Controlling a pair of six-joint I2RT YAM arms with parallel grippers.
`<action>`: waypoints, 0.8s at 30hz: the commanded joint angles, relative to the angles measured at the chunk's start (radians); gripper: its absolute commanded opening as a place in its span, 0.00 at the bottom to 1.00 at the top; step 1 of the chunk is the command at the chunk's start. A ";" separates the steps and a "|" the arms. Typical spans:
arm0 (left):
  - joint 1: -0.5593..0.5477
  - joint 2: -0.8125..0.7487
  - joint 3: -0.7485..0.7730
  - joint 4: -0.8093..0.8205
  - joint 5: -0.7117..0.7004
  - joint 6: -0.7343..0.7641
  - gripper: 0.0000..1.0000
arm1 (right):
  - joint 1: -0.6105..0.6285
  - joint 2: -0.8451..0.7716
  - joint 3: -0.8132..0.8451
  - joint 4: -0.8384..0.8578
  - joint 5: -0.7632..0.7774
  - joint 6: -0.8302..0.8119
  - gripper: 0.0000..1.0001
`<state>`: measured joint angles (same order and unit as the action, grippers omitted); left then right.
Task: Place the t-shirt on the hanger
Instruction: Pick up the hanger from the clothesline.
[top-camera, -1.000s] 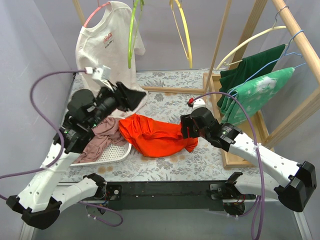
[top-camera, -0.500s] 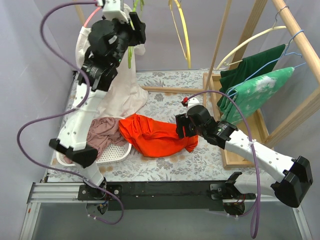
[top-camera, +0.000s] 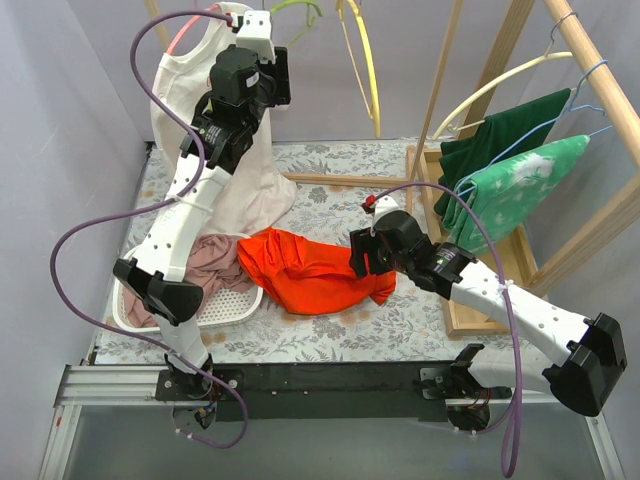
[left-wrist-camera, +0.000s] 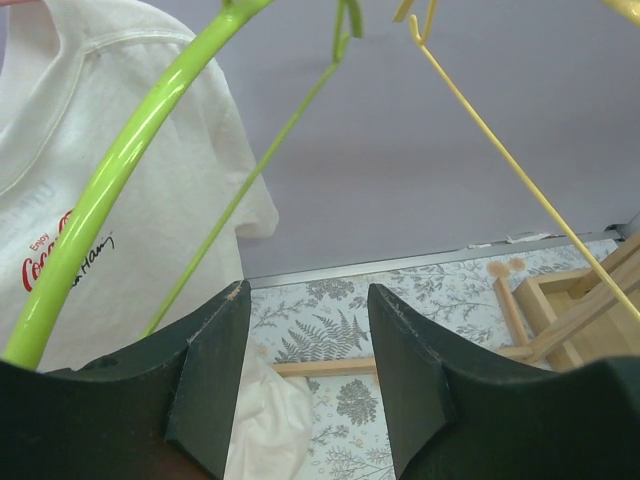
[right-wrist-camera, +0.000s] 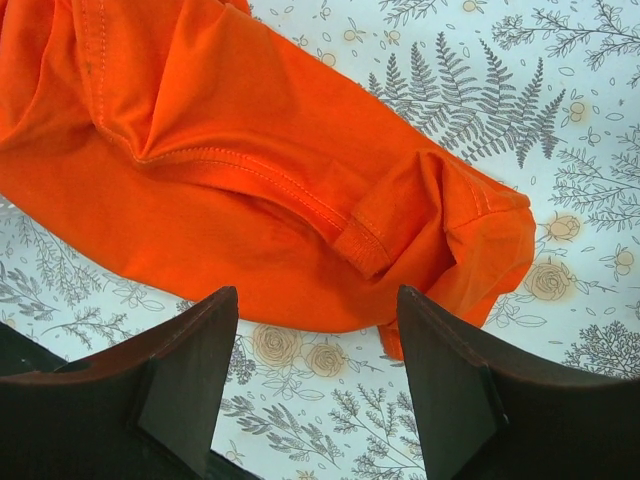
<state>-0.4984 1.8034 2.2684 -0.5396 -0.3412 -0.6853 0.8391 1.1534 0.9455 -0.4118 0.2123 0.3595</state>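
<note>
Just beneath the spread right pincer (right-wrist-camera: 315, 300) lies the t-shirt (right-wrist-camera: 230, 150).

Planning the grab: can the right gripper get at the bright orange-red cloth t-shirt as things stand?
Likely yes: the right gripper hangs open right over the bright orange-red cloth t-shirt, with nothing between them.

In the upper left of the frame the left gripper (top-camera: 281, 78) is raised in front of the white t-shirt (top-camera: 178, 95), just below the lime-green hanger (top-camera: 300, 7). At centre, the orange-red t-shirt (top-camera: 312, 272) lies crumpled on the floral table (top-camera: 330, 335), with the right gripper (top-camera: 360, 256) over its right edge.
</note>
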 joint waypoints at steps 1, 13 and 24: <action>0.012 -0.105 -0.015 0.032 0.057 -0.006 0.49 | -0.002 -0.011 -0.016 0.044 -0.016 -0.007 0.73; 0.096 -0.260 -0.107 0.129 0.111 0.010 0.57 | -0.003 0.017 -0.020 0.054 -0.051 -0.011 0.73; 0.380 -0.138 0.039 -0.023 0.686 -0.045 0.62 | -0.002 0.011 -0.024 0.064 -0.079 -0.019 0.73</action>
<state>-0.1604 1.6390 2.3077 -0.4927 0.0685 -0.7147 0.8391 1.1702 0.9321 -0.3859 0.1532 0.3588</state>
